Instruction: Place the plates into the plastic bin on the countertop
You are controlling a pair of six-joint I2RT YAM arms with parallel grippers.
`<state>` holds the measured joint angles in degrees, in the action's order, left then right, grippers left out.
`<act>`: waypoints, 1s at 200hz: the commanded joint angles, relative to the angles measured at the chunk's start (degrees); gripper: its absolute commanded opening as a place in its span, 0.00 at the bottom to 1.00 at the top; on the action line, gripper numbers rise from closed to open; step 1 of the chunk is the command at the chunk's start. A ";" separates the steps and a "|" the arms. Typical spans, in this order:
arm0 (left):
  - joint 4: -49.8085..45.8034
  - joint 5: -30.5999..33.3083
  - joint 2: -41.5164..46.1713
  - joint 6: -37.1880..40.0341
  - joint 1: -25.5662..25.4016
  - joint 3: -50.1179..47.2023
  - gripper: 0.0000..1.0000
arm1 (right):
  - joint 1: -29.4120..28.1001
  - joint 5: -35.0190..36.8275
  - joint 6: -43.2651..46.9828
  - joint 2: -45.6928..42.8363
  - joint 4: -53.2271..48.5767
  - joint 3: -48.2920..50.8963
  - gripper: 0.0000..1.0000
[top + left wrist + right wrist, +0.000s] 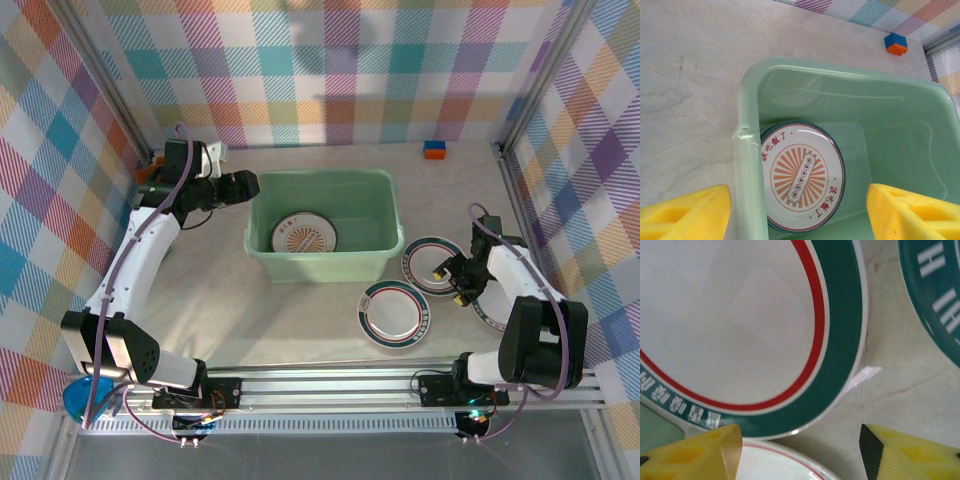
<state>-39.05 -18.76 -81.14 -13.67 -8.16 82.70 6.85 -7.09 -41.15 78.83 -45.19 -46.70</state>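
Note:
The pale green plastic bin stands mid-countertop with one white plate inside, printed with orange rays and red lettering. My left gripper hovers open over the bin's left rim, one yellow finger outside the wall and the other over the inside. Three green-rimmed plates lie right of the bin, the last partly under my right arm. My right gripper is open and empty, low over a plate with a red ring, above another plate's edge.
A small blue and orange block sits by the back wall. Plaid walls close in the left, back and right sides. A teal plate rim with white lettering lies beyond my right fingers. A metal rail runs along the near edge.

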 commanded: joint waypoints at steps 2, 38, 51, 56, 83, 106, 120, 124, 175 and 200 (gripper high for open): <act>-1.64 0.49 -0.41 1.45 -0.27 1.50 0.72 | 0.41 0.68 1.12 2.48 3.22 -0.14 0.64; -2.44 0.75 -0.94 1.89 -0.30 2.16 0.72 | 0.38 2.40 2.46 4.84 3.03 0.13 0.63; -2.44 0.83 -1.11 1.89 -0.23 2.20 0.72 | 0.36 2.76 2.16 4.76 3.50 0.67 0.63; -2.44 0.79 -1.12 1.83 -0.27 2.18 0.72 | 0.37 2.83 2.04 4.84 3.81 0.97 0.63; -2.26 0.75 -1.56 1.46 -0.28 2.25 0.72 | 0.36 3.83 0.92 5.28 7.22 2.35 0.58; -2.52 0.91 -1.23 1.28 -0.27 2.37 0.72 | 0.38 4.64 -0.68 5.37 11.11 3.60 0.52; -2.53 1.18 -0.80 1.28 -0.27 1.99 0.72 | 0.39 5.07 -1.68 5.37 12.99 4.23 0.49; -2.52 1.19 -0.73 1.20 -0.32 1.87 0.72 | 0.37 5.07 -1.88 5.37 13.45 4.39 0.49; -2.60 1.61 0.19 1.10 -0.27 0.94 0.72 | 0.33 5.42 -2.00 6.65 15.32 5.41 0.44; -2.53 1.88 0.59 1.10 -0.28 0.74 0.72 | 0.27 5.94 -2.34 5.61 16.20 6.47 0.36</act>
<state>-40.49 -17.52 -82.39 -12.75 -8.16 83.15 6.85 -1.91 -42.85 84.42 -32.49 -42.41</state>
